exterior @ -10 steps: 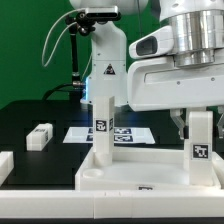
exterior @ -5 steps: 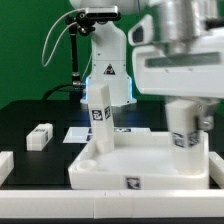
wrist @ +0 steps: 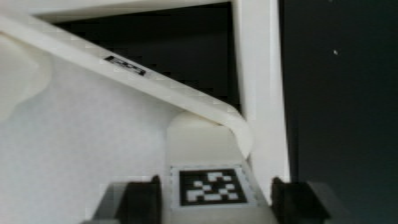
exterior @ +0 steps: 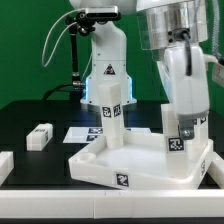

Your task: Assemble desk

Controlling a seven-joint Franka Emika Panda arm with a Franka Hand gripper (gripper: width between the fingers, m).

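The desk's white rimmed panel [exterior: 150, 168] lies on the black table, one corner turned toward the camera. One white leg [exterior: 112, 115] stands upright in its far corner. A second tagged leg [exterior: 177, 128] stands in the corner at the exterior view's right. My gripper [exterior: 186, 112] comes down over this leg and is shut on it. In the wrist view the leg's tagged face [wrist: 217, 185] sits between the two dark fingers [wrist: 128, 202], at my gripper [wrist: 215, 206]. Beyond it are the panel floor [wrist: 89, 130] and rim [wrist: 260, 70].
A loose white leg [exterior: 39, 136] lies on the table at the exterior view's left, and another white block [exterior: 4, 163] lies at the left edge. The marker board [exterior: 82, 133] lies behind the panel. The arm's base [exterior: 105, 60] stands at the back.
The panel has swung round on the table, so a corner now faces the camera. My gripper, with the leg, has shifted toward the exterior view's left.
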